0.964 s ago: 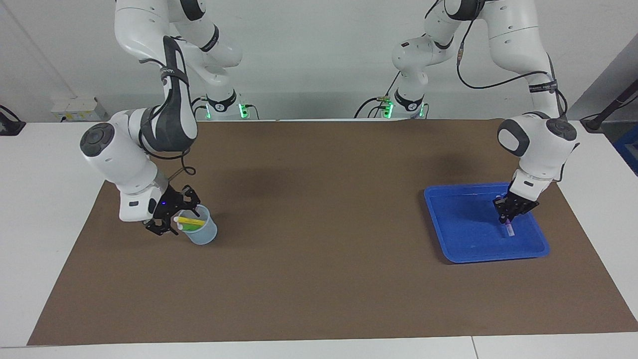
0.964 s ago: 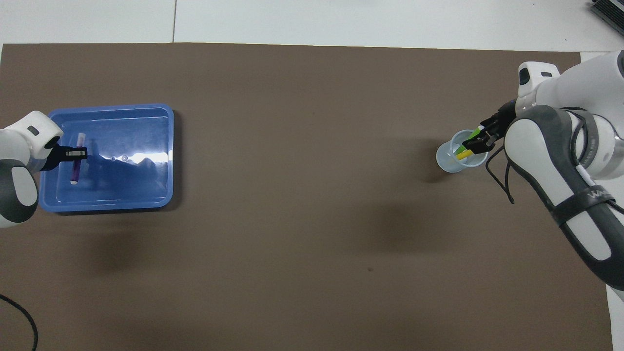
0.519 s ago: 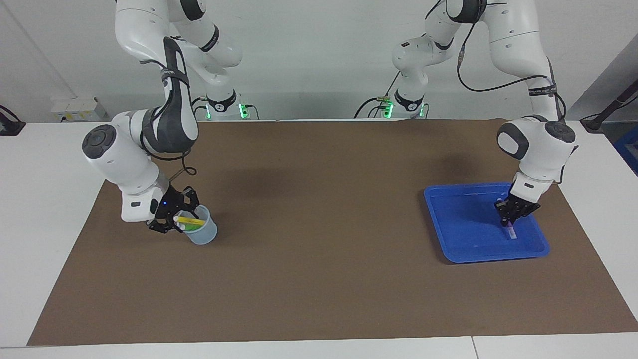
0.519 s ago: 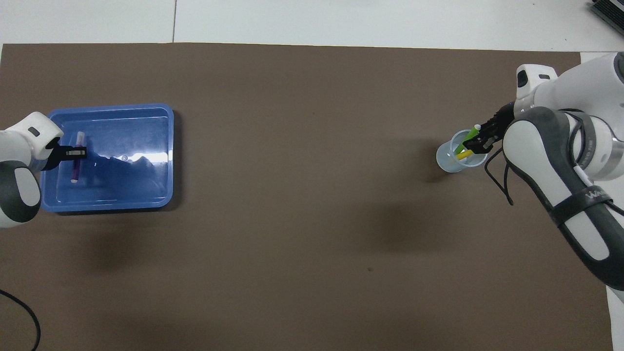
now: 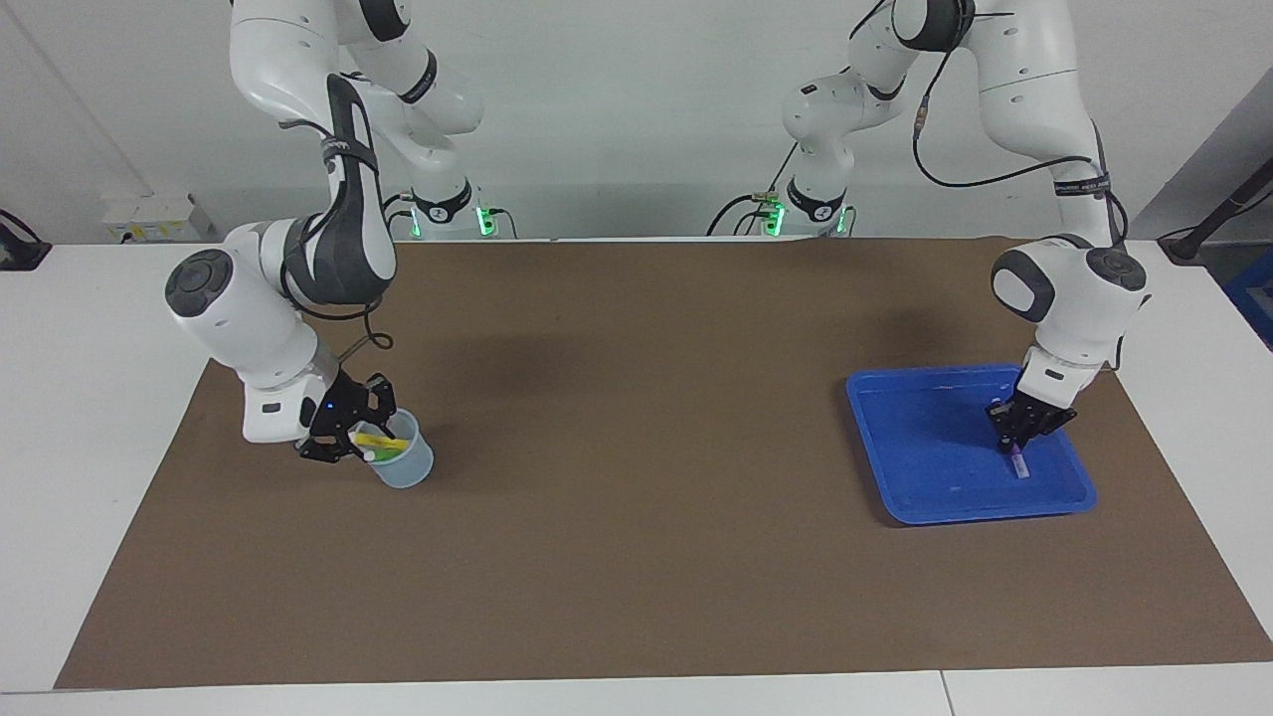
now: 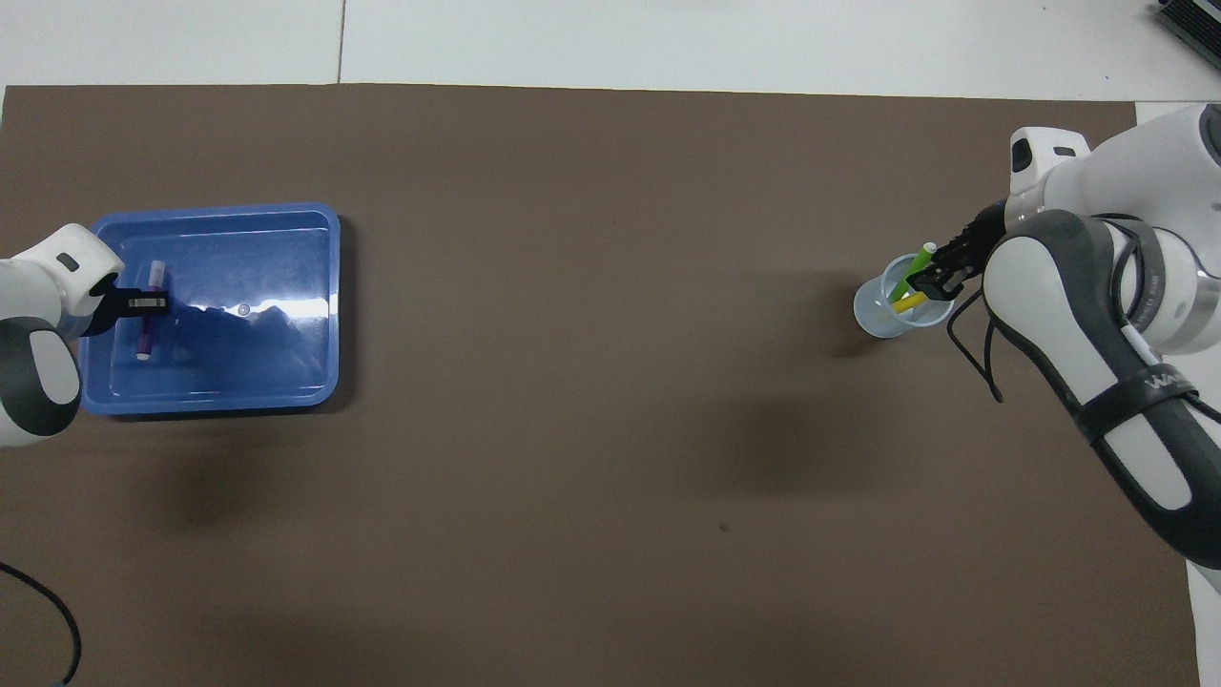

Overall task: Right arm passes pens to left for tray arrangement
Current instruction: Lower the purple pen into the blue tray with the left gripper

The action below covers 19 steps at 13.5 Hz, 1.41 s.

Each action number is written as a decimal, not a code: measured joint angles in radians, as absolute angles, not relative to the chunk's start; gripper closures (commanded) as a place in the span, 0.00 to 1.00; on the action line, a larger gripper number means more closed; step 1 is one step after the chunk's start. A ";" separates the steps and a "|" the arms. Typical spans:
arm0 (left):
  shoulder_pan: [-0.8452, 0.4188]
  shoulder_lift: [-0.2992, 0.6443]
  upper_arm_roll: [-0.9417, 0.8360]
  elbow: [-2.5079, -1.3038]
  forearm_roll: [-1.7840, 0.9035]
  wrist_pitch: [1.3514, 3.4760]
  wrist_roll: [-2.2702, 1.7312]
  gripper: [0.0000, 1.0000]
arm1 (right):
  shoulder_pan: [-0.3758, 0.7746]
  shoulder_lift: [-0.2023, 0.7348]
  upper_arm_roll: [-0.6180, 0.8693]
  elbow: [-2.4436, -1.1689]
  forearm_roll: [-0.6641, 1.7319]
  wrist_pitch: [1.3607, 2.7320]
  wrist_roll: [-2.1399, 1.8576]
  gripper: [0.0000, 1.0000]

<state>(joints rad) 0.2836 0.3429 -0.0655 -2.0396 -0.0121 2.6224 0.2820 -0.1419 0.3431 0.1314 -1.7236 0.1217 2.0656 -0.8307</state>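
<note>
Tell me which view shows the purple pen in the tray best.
The overhead view: the purple pen shows most of its length in the blue tray, crossed by the left gripper. In the facing view only its tip pokes out below that gripper.

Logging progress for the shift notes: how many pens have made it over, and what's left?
None is set down yet. The left end effector is shut on the purple pen, low in the blue tray. The right end effector is at the cup, where the green pen and yellow pen remain.
</note>
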 measured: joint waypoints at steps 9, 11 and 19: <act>0.294 0.347 -0.068 -2.040 -0.012 2.635 0.287 0.63 | -0.137 0.339 0.134 -1.716 0.115 2.128 -0.828 0.43; 0.296 0.347 -0.067 -2.040 -0.012 2.636 0.286 0.59 | -0.137 0.340 0.134 -1.716 0.111 2.136 -0.828 0.43; 0.297 0.348 -0.069 -2.033 -0.012 2.636 0.286 0.31 | -0.106 0.342 0.136 -1.721 0.111 2.142 -0.789 0.43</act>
<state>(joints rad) 0.2967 0.3484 -0.0692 -2.0325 -0.0121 2.6361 0.2862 -0.1060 0.3421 0.1357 -1.7209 0.1107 2.1416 -0.7885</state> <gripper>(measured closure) 0.436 0.432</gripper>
